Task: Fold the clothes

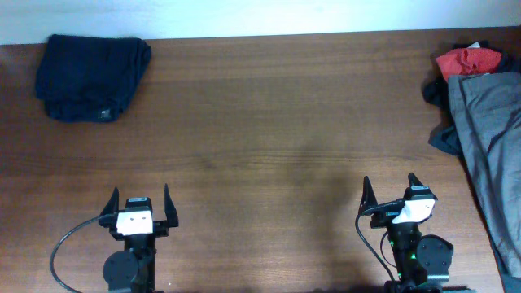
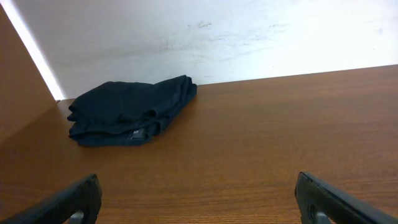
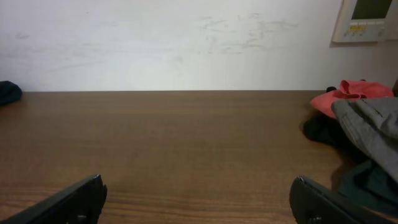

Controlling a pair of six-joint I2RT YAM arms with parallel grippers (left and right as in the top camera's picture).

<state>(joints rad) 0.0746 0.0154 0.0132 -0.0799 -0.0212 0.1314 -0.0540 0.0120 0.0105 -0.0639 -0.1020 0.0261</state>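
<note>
A dark navy garment (image 1: 92, 76) lies folded at the table's far left corner, with a small white label at its near edge; it also shows in the left wrist view (image 2: 127, 112). A heap of clothes sits at the right edge: a grey garment (image 1: 491, 138), a red one (image 1: 468, 59) behind it and dark fabric beneath. The right wrist view shows the grey (image 3: 372, 127) and red (image 3: 348, 94) pieces. My left gripper (image 1: 140, 200) is open and empty near the front edge. My right gripper (image 1: 390, 191) is open and empty, left of the heap.
The brown wooden table (image 1: 277, 138) stretches between the two piles. A white wall (image 2: 217, 37) runs behind it, with a small wall panel (image 3: 367, 18) at the right.
</note>
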